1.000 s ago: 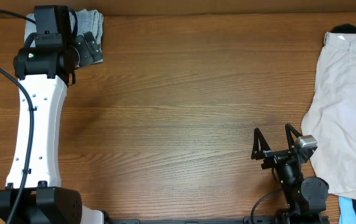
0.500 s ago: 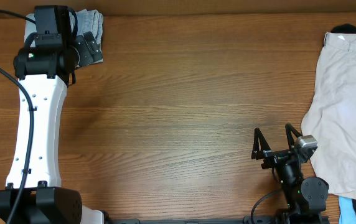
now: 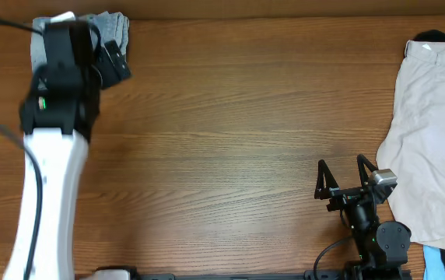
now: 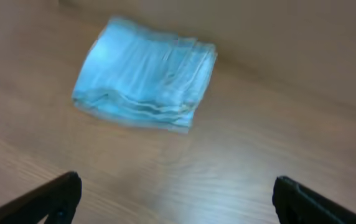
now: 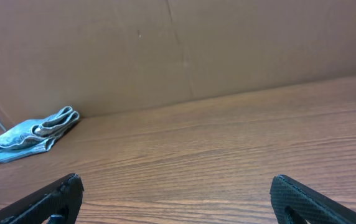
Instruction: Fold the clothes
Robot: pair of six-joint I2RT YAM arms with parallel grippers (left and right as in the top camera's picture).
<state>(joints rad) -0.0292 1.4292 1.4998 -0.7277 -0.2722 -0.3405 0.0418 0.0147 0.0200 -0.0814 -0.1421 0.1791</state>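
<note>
The clothes are a folded light-blue denim bundle (image 3: 114, 26) lying at the table's far left corner. It shows blurred in the left wrist view (image 4: 144, 74) and small at the far left of the right wrist view (image 5: 22, 140). My left gripper (image 3: 116, 64) is open and empty, high above the bundle and not touching it; its fingertips frame bare wood (image 4: 178, 193). My right gripper (image 3: 342, 169) is open and empty near the front right, far from the denim, over bare table (image 5: 178, 193).
A cream shirt (image 3: 432, 132) lies spread at the table's right edge, with a dark item (image 3: 432, 36) at its far end and a blue item (image 3: 444, 260) at the front right corner. A brown cardboard wall (image 5: 165, 50) runs along the back.
My left arm has risen a little, and its wrist view is motion-blurred. The right arm has not moved.
</note>
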